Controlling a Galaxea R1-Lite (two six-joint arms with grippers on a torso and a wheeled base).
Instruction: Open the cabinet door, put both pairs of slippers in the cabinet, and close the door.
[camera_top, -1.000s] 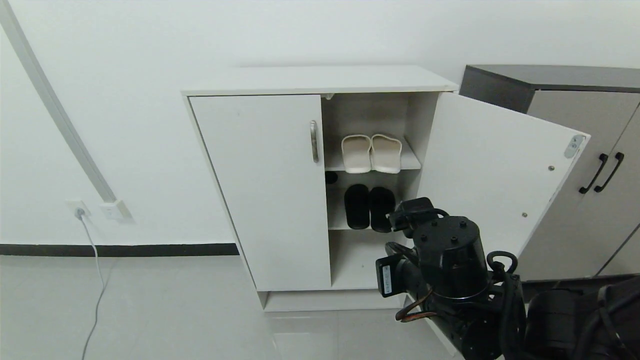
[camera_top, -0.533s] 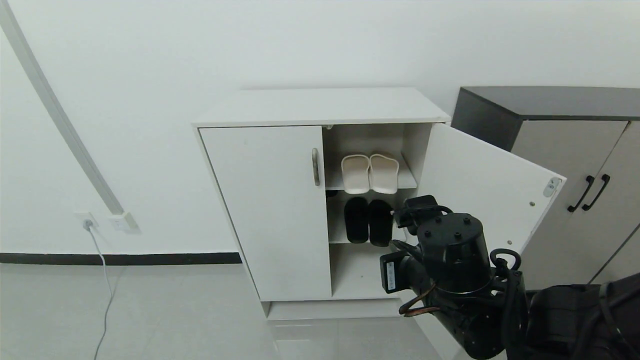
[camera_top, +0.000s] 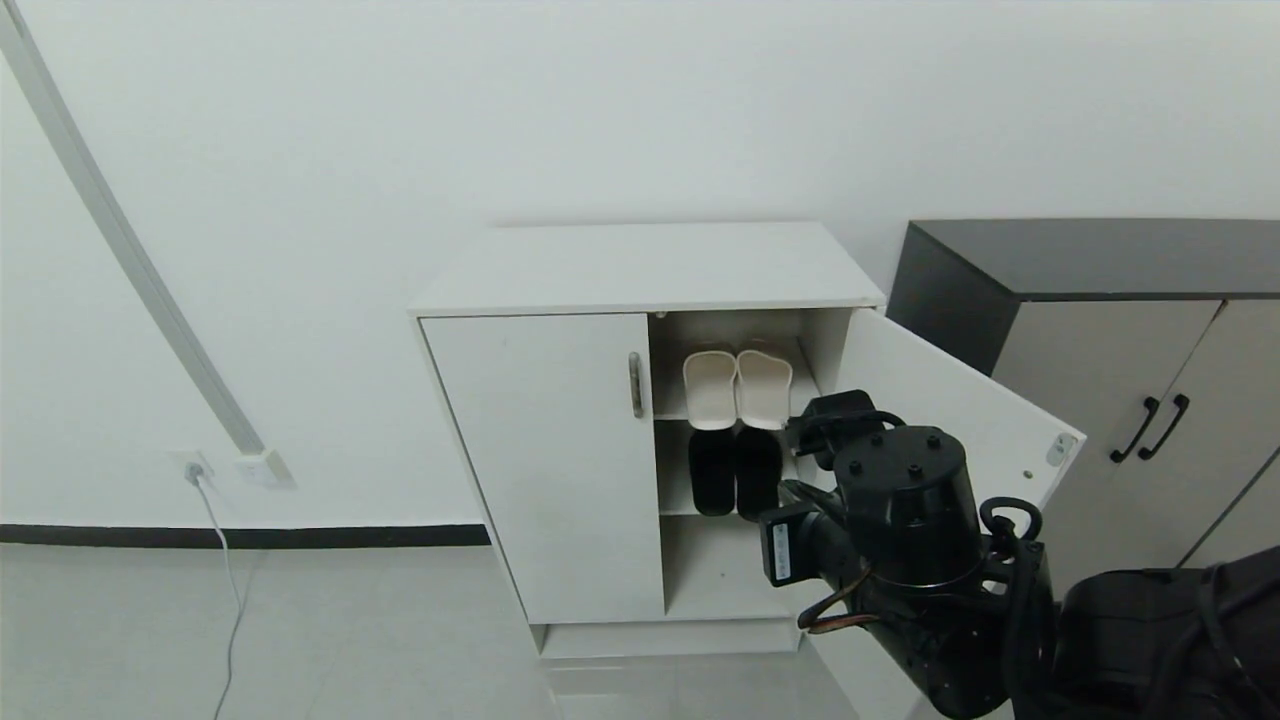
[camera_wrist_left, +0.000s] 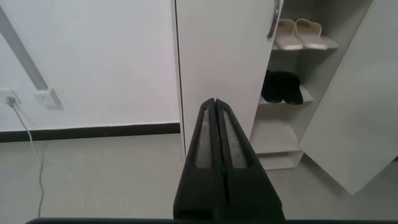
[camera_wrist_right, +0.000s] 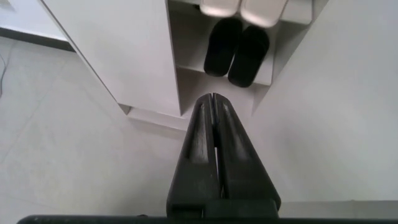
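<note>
Slippers are seen in two pairs inside the white cabinet at the middle of the head view. The white pair is set on the upper shelf and reaches its front edge. The black pair is set side by side on the shelf just below.

The left door is shut, with its handle along the inner edge beside the opening. The right door is swung out toward the lower right of the frame, so the right half of the cabinet is left open.

The right arm is seen at lower right, in front of the open door's lower part and across the opening's lower right corner. The right hand is closed on nothing, its fingers pressed together, with the black pair beyond its tip. The left hand is likewise closed and empty, held apart from the cabinet and facing the shut door.

Pale floor tiles are spread across the lower left. A grey cabinet is placed just beside the white one, behind the open door. A wall socket with a cable is seen at far left, well apart.
</note>
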